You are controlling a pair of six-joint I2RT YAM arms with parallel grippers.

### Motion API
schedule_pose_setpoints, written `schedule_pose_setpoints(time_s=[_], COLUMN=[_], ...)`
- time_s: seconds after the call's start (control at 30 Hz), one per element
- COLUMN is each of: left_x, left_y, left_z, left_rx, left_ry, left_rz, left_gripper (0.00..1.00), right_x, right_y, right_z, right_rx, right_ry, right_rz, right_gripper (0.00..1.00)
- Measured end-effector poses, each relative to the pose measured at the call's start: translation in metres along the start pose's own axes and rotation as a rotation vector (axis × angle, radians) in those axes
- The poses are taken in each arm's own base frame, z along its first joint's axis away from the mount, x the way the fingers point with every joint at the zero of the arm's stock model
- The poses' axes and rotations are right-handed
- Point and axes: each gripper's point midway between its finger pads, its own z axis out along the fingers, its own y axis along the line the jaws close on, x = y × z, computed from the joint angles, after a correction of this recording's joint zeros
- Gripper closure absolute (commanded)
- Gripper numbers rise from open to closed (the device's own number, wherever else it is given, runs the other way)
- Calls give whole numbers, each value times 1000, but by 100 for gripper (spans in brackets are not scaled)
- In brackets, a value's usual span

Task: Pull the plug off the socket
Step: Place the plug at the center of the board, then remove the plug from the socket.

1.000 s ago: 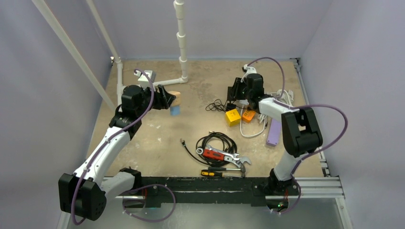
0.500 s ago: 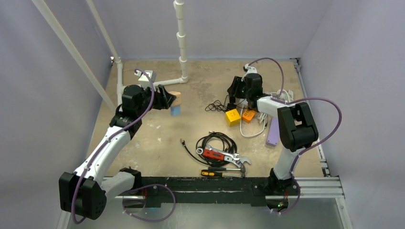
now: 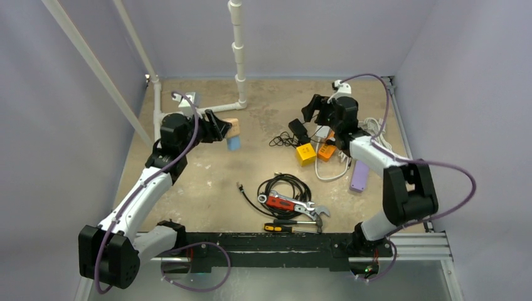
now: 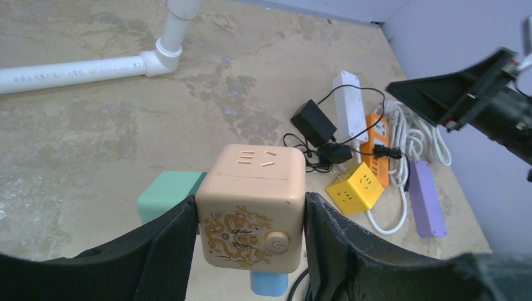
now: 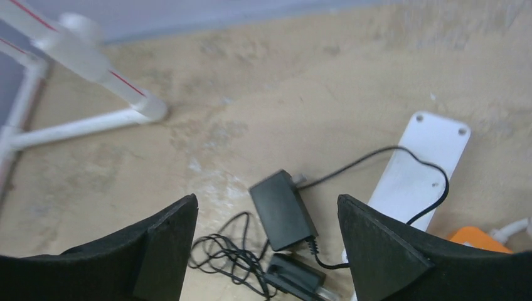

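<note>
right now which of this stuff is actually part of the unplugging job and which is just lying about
Job, likely:
black power adapter, lying unplugged under the open right fingers
beige cube socket with a dragon print, gripped by the left fingers
white power strip
yellow cube socket

Lying about:
red-handled wrench
yellow-handled screwdriver
coiled black cable
white plastic pipe
purple power strip

The peach cube socket (image 4: 251, 210) is showing a gold dragon emblem on its front face. A block (image 4: 166, 194) behind it is showing mint green, and a piece (image 4: 268, 283) beneath it pale blue. On the mottled sandy-brown desk (image 4: 94, 138), a yellow cube socket (image 4: 354, 188) is lying by an orange power strip (image 4: 375, 141), a white power strip (image 4: 348, 103) and a lilac power strip (image 4: 425, 197). The adapter (image 4: 313, 122) is showing black, and the white pipe (image 5: 94, 63) is carrying a thin red line.
</note>
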Motion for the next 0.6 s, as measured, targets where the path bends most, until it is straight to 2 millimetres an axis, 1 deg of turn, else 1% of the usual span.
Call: schedule_pose_setpoints(time_s=[0.03, 0.1, 0.17, 0.2, 0.27, 0.3, 0.33, 0.37, 0.4, 0.47, 0.53, 0.6], left_x=[0, 0, -1, -2, -3, -3, -2, -1, 1, 8, 17, 25], left_y=[0, 1, 0, -1, -3, -3, -3, -3, -2, 0, 4, 7], left_z=[1, 2, 5, 7, 11, 14, 17, 20, 24, 29, 32, 32], left_rx=[-2, -2, 2, 8, 22, 27, 32, 37, 41, 43, 38, 31], left_ry=[-7, -23, -38, -49, -71, -78, -82, -87, -87, -84, -73, -63], left_rz=[-19, -63, -111, -138, -201, -227, -260, -290, -321, -371, -413, -441], left_gripper=[100, 100, 100, 100, 100, 100, 100, 100, 100, 100, 100, 100], right_x=[-10, -33, -56, -65, -71, -69, -63, -57, -46, -26, -2, 20], right_y=[5, 23, 48, 67, 113, 133, 160, 179, 200, 228, 248, 255], right_z=[-8, -31, -55, -66, -88, -97, -107, -115, -122, -130, -130, -123], right_rx=[-19, -84, -160, -207, -324, -379, -449, -498, -551, -619, -653, -651], right_ry=[-30, -106, -187, -223, -268, -274, -273, -266, -246, -208, -158, -107], right_rz=[-2, -7, -17, -24, -35, -36, -36, -32, -29, -25, -20, -20], right_gripper=[15, 15, 15, 15, 15, 15, 15, 15, 15, 15, 16, 16])
